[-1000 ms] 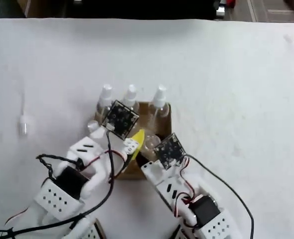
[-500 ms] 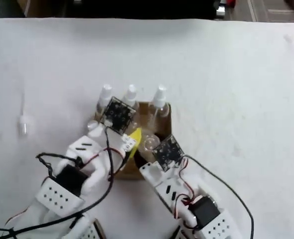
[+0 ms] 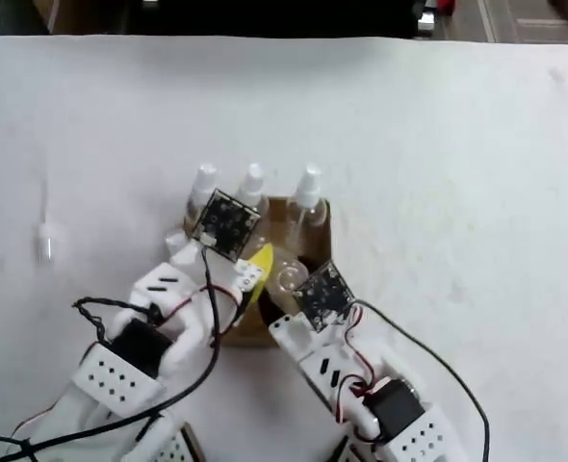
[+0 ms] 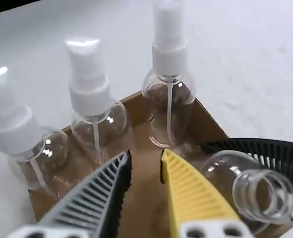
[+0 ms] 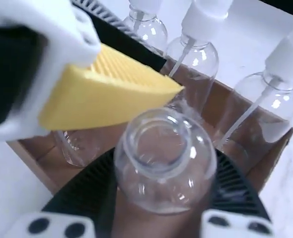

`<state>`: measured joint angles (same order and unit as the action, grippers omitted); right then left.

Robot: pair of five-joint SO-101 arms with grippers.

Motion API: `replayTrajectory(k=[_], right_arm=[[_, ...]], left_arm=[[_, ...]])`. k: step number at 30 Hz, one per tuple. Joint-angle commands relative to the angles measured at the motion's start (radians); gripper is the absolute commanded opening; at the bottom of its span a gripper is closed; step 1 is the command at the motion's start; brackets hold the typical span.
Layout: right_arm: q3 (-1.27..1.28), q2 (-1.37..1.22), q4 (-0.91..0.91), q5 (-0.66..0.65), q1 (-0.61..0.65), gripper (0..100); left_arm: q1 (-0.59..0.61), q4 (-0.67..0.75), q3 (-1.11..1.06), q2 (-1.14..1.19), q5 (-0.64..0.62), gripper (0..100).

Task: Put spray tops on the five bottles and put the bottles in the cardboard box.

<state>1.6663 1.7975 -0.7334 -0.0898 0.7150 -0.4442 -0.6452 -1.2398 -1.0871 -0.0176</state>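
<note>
Uncapped bottle (image 5: 164,148) is pinched by the right hand (image 5: 164,198) over the cardboard box (image 4: 208,121), beside three capped bottles (image 4: 97,119). Left hand (image 4: 145,161) is slightly spread, empty. Capping looks pending: the spray top (image 3: 45,239) lying on the desk (image 3: 457,144) likely needs fetching.

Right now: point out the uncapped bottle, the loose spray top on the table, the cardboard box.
Uncapped clear plastic bottle (image 5: 188,171): right wrist view, shoulder below the open neck.
Loose white spray top (image 3: 45,239): high view, its head.
Brown cardboard box (image 4: 206,124): left wrist view, inner side wall.
</note>
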Motion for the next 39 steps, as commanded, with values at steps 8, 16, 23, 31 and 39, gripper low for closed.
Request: replayTrajectory(k=[8, 16, 23, 31, 39], right_arm=[[0.002, 0.002, 0.053, 0.123, -0.079, 18.0], [-0.025, -0.007, 0.021, 0.048, -0.002, 20.0], [-0.034, -0.007, -0.019, 0.044, 0.002, 23.4], [-0.020, 0.001, -0.094, -0.023, 0.005, 25.8], [-0.092, 0.002, -0.064, -0.021, 0.005, 25.9]], left_arm=[[-0.002, 0.021, 0.026, -0.016, -0.017, 12], [0.021, 0.028, 0.031, -0.016, -0.017, 12], [0.024, 0.031, 0.031, -0.016, -0.017, 12], [0.024, 0.029, 0.038, -0.016, -0.015, 12], [0.024, 0.021, 0.063, -0.016, -0.015, 12]])
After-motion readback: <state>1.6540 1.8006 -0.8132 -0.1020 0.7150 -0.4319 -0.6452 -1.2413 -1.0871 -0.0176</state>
